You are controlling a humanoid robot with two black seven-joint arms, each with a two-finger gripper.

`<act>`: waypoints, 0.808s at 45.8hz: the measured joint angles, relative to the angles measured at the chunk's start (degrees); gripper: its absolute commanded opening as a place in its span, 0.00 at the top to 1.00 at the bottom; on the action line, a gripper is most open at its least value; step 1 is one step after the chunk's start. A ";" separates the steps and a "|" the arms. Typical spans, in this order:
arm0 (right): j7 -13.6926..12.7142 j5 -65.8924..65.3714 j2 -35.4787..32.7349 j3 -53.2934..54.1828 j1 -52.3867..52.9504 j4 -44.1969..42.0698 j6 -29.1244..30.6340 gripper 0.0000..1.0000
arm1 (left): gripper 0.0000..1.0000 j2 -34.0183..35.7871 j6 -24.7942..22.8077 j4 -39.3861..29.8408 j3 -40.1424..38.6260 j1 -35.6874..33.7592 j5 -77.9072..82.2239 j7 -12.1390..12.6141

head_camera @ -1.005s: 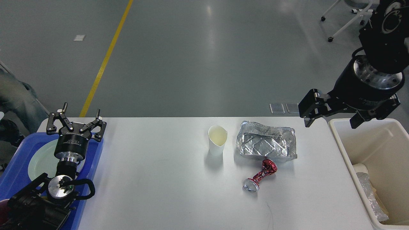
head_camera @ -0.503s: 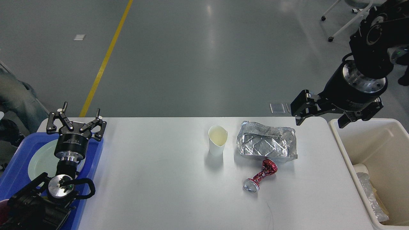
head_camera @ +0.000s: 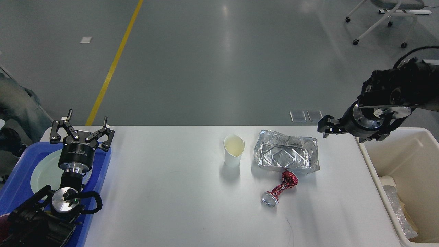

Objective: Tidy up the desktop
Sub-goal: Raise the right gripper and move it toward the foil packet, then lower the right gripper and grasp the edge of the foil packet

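— Are any words or numbers showing that you can read?
— No. Tiny pale print is sitting on the left gripper (head_camera: pixel 82 132), at nine o'clock, but it is too small.

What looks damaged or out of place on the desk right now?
The red drink can lies on its side on the desktop, crushed thin in the middle. Behind it, the foil tray is dented and crumpled. The paper cup stands upright, rim pinched.

White desktop (head_camera: pixel 171 192), silver foil tray (head_camera: pixel 286 156), red crushed can (head_camera: pixel 279 189), blue tray (head_camera: pixel 15 187)
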 measured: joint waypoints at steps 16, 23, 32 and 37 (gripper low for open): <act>2.35 -3.08 1.14 5.21 -15.59 -14.21 -0.60 0.00 | 0.04 0.00 0.00 0.00 0.00 0.00 0.01 0.00; 2.45 -3.13 3.40 7.39 -22.56 -21.28 -0.81 0.00 | 0.04 0.00 0.00 0.00 0.00 0.00 0.00 0.00; 2.04 -3.14 4.78 14.00 -30.80 -29.48 -6.23 0.00 | 0.04 0.00 0.00 0.00 0.00 0.01 -0.04 0.00; 1.94 -3.19 6.06 14.74 -33.88 -31.39 -11.87 0.00 | 0.04 0.00 0.00 0.00 0.00 0.01 0.00 0.00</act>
